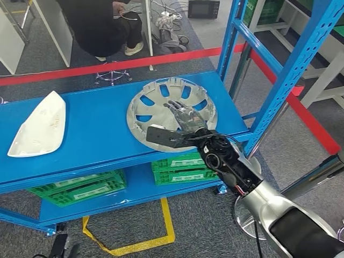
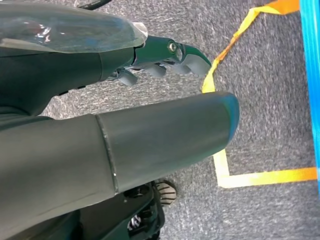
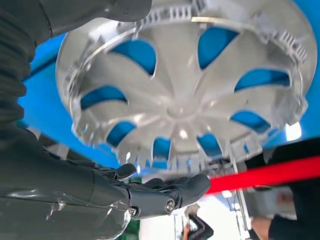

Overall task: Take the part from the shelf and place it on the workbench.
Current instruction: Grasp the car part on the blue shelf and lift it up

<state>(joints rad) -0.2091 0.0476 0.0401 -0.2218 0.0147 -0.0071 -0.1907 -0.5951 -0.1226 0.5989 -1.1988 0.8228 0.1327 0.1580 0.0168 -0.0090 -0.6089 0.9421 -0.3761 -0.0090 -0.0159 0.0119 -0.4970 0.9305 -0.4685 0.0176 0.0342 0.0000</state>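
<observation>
A silver wheel cover (image 1: 172,112) with several cut-out windows lies inner side up on the blue shelf (image 1: 97,134), toward its right end. My right hand (image 1: 183,115) reaches over the cover's near half with fingers stretched out and apart, holding nothing. In the right wrist view the wheel cover (image 3: 188,85) sits close beyond my right hand's fingers (image 3: 166,192), with a gap between them. My left hand (image 2: 166,57) hangs low over the grey carpet, its fingers loosely extended and empty.
A white shell-shaped part (image 1: 40,126) lies at the shelf's left end. Green crates (image 1: 183,166) sit on the lower shelf. A blue upright post (image 1: 284,80) rises right of the cover. Red tape (image 1: 121,63) runs behind the shelf, where a person (image 1: 105,27) sits. Yellow floor tape (image 2: 226,165) marks the carpet.
</observation>
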